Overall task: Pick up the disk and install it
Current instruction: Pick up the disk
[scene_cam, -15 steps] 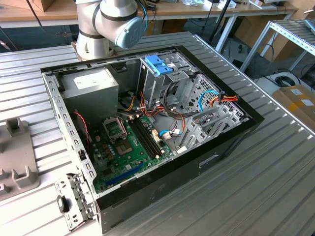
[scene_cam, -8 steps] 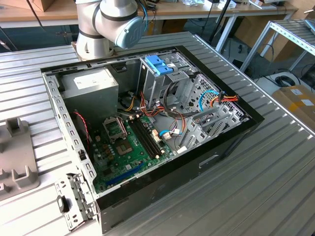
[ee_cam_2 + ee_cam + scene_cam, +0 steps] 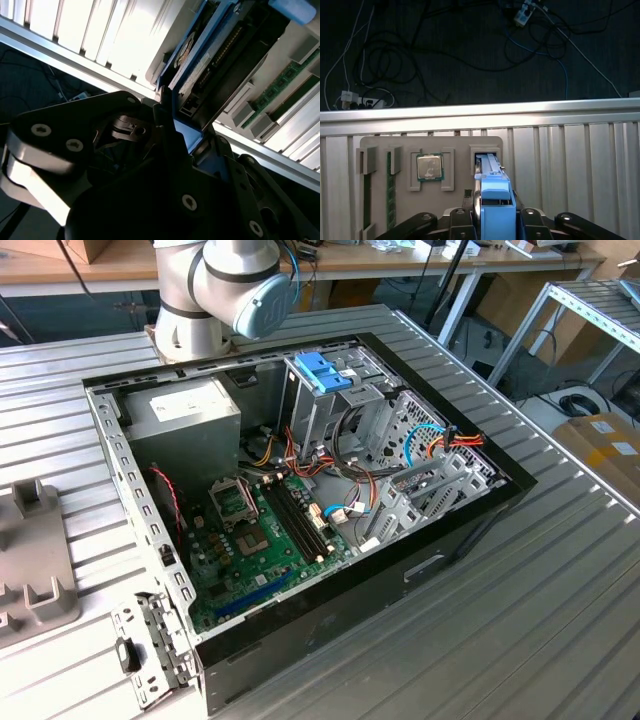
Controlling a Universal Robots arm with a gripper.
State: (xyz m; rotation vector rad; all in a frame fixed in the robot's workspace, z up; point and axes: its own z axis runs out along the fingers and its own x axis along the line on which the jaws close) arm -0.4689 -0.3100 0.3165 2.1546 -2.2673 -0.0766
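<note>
The disk [image 3: 492, 197] stands on edge, its light-blue frame toward the camera. Its far end sits at the slot of a grey parts tray [image 3: 380, 145]. In the second wrist view the disk [image 3: 200, 65] shows its connector and blue side frame. My gripper [image 3: 497, 216] has its dark fingers [image 3: 464, 216] pressed against both sides of the blue frame, shut on the disk. In the second wrist view the gripper [image 3: 182, 131] meets the disk's near end. The open computer case [image 3: 470, 525] lies in the middle of the table, with its metal drive cage [image 3: 335, 405] topped by a blue latch [image 3: 322, 370].
The tray also holds a processor [image 3: 429, 166] and memory sticks [image 3: 391, 190]. Part of this tray [image 3: 30, 570] shows at the exterior view's left edge. The ribbed metal table [image 3: 540, 600] ends just beyond the tray, over a floor strewn with cables [image 3: 420, 60]. The arm's base [image 3: 200, 300] stands behind the case.
</note>
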